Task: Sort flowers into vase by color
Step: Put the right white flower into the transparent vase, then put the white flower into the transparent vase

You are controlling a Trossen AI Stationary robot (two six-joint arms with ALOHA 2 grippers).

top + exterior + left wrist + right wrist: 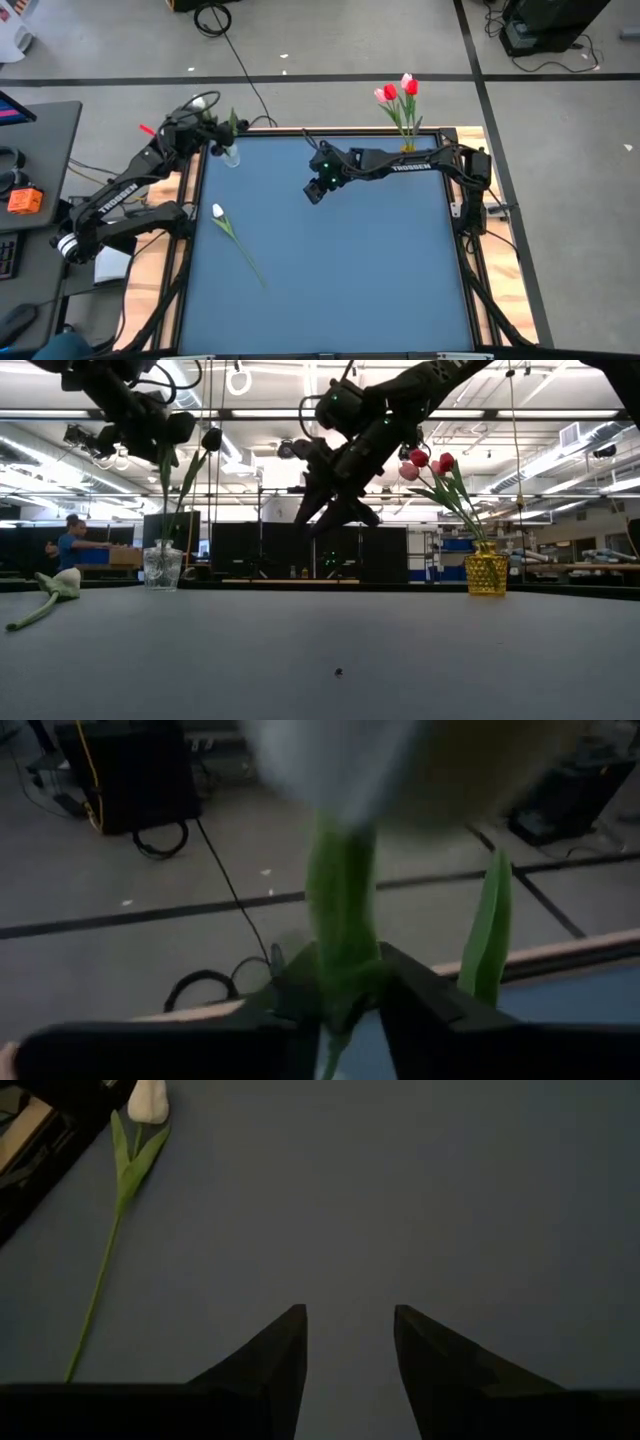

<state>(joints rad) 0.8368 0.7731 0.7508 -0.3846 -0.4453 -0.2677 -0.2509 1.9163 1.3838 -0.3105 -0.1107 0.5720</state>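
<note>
My left gripper [207, 128] is over the table's far left corner, opening around a white tulip [340, 760] above a clear glass vase [163, 566]. In the low view the stem [166, 490] runs down into that vase. A second white tulip [232, 232] lies flat on the table near the left edge. A yellow vase [487, 572] at the far edge holds red and pink tulips [400, 95]. My right gripper [348, 1342] is open and hovers above the middle of the table, touching nothing. My left gripper is letting go of the white tulip's green stem [345, 970] between its two fingers, just below the flower head. The tulip stands roughly upright between the fingers. Its lower stem [165, 530] reaches down into the clear vase, and a leaf [488, 930] stands free beside the fingers.
The blue table top [340, 280] is bare across its middle and near half. A wooden frame [185, 250] borders it. Cables and equipment lie on the floor beyond the far edge. A person [68, 545] stands far off in the room behind.
</note>
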